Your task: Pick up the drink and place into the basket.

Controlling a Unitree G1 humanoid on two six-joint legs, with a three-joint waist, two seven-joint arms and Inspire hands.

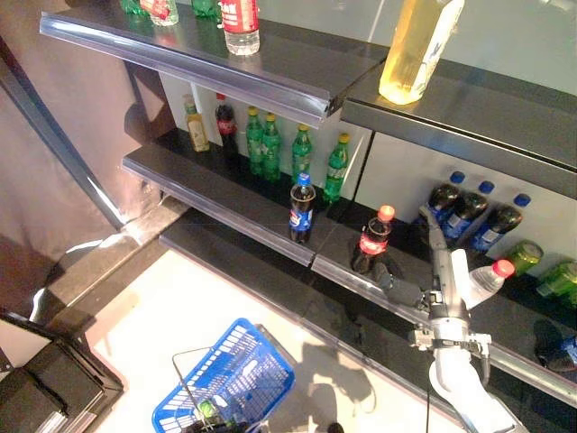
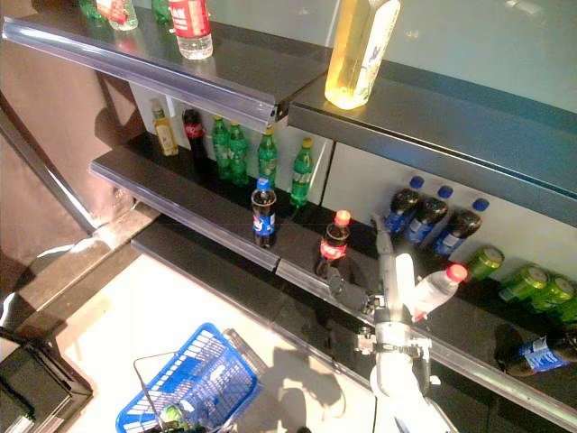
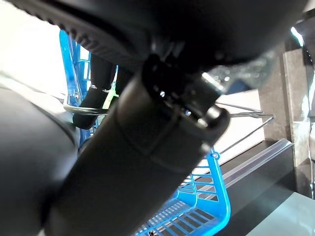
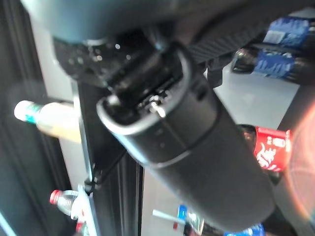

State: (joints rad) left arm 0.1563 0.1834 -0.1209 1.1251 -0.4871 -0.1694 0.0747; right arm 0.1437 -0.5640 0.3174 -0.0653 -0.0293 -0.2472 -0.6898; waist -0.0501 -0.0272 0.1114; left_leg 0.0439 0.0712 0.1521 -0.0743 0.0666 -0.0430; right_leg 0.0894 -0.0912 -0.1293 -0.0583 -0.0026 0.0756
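Left eye view — right robot hand (image 1: 424, 293) is at the middle shelf's (image 1: 225, 194) front edge, thumb and fingers spread, gripping nothing. Red-capped cola bottle (image 1: 371, 240) stands upright just beside its thumb, toward the robot's left — the likely target. Blue basket (image 1: 230, 379) is on the floor below, left robot hand (image 3: 147, 123) at it; fingers unreadable.

The left hand (image 3: 147, 147) blocks most of its wrist view, its fingers unreadable, hiding much of the blue basket (image 3: 206, 196).
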